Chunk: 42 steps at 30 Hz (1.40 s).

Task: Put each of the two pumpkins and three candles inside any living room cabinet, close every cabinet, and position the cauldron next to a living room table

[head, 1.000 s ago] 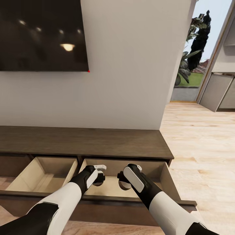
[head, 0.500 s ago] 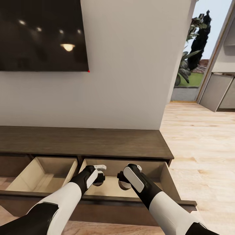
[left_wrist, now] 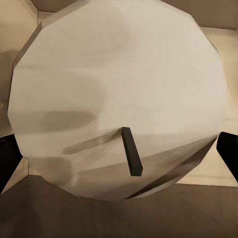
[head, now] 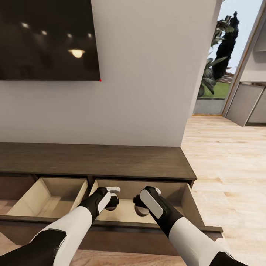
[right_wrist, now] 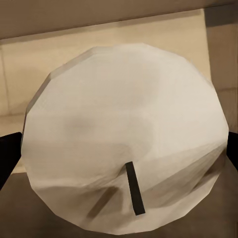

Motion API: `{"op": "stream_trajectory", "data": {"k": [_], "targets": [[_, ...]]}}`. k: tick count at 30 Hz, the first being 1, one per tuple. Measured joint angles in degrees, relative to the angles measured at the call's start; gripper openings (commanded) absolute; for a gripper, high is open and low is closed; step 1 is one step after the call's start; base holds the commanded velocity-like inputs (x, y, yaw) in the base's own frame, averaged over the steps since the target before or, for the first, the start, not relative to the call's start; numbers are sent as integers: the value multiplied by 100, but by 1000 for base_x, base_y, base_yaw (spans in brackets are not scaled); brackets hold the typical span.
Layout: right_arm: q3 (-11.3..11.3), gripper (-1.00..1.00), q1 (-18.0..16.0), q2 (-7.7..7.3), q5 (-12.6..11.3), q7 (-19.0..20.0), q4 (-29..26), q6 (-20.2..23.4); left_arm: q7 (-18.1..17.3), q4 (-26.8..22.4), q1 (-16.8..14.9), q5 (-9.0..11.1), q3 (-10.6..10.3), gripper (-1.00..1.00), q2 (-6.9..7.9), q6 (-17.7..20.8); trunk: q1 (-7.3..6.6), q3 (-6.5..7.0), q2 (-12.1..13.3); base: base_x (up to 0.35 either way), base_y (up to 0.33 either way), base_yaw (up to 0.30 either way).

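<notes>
Pale beige drawer insides are showing in the long dark brown cabinet [head: 92, 159], which is standing against the white wall under a wall-mounted black screen [head: 48, 38]. Two drawers are standing open. Both arms are reaching down into the right-hand drawer [head: 184, 201]. The left tool [head: 111, 204] is gripping a candle [left_wrist: 116, 94], a pale grey-beige cylinder with a short dark wick, its flat top facing the wrist camera, with dark fingertips [left_wrist: 7, 158] pressing at either side. The right tool [head: 140, 207] is likewise clamping a second candle [right_wrist: 126, 134] just above the drawer floor.

Several things are looking risky from here. The two tools are working close together inside one drawer, so opening both at once could be knocking one candle with the other arm. A candle released while tilted or too high could be rolling or tipping over. Lifting out carelessly could be catching a wrist on the drawer's front edge. Both drawers are also still needing to be shut afterwards. Wooden floor [head: 229, 159] is stretching away to the right.
</notes>
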Motion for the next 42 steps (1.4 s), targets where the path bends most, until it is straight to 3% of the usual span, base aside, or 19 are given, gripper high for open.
{"op": "stream_trajectory", "data": {"k": [11, 12, 27, 28, 42], "targets": [[2, -100, -3, 0, -3, 3, 50, -4, 0, 0, 0, 0, 0, -100, 0, 0, 0, 0, 0, 0, 0, 0], [1, 100, -3, 0, -2, 4, 51, -5, 0, 0, 0, 0, 0, -100, 0, 0, 0, 0, 0, 0, 0, 0], [3, 100, -2, 0, -3, 13, 52, -5, 0, 0, 0, 0, 0, -100, 0, -7, 0, 0, 0, 0, 0, 0], [3, 100, -2, 0, -2, 13, 52, -5, 0, 0, 0, 0, 0, 100, 0, -8, 0, 0, 0, 0, 0, 0], [51, 100, 0, 0, 13, 26, 49, -299, 2, 0, 0, -1, 6, 100, 0, 20, 0, 0, 0, 0, 0, 0]]}}
